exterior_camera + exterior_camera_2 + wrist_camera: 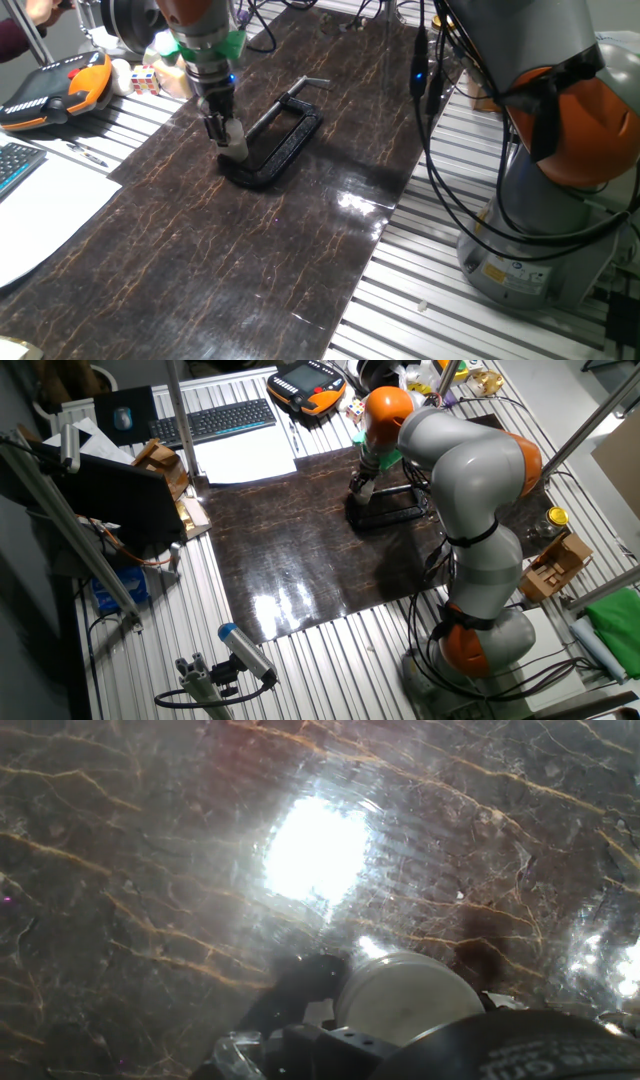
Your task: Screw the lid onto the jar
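On dark desk [200, 260]: 1 hand [222, 138] gripping 1 lid [234, 139], beside 1 black C-clamp [275, 145]; jar hidden, can't tell.

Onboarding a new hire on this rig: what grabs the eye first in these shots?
The black C-clamp lying mid-mat on the dark marbled surface, with the pincer down at its near end gripping a small whitish jar. In the hand view, a pale round lid sits low in frame beneath a bright glare patch.
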Controlling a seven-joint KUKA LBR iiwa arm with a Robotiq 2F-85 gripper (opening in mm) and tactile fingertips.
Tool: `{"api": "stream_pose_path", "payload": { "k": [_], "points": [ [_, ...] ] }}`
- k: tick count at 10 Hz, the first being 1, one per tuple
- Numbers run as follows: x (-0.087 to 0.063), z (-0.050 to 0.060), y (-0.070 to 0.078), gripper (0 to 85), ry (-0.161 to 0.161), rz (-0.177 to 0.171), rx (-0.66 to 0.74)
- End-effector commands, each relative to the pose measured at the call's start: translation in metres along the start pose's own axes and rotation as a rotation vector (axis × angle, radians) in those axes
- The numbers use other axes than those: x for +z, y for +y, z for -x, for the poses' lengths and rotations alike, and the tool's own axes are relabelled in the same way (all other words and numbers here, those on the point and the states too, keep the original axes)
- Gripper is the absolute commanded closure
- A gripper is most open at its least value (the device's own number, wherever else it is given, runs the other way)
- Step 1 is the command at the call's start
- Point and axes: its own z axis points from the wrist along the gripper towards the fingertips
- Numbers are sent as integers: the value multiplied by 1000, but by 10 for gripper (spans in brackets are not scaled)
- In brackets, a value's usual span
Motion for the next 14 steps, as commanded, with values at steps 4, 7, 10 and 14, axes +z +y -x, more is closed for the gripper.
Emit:
{"api": "stream_pose_path", "payload": {
  "k": [4, 7, 10, 14],
  "points": [
    [1, -1, 0, 150, 4, 3, 82],
    [1, -1, 0, 150, 8, 1, 151],
    [1, -1, 0, 150, 19, 0, 243],
    [1, -1, 0, 150, 31, 4, 336]
  ]
}}
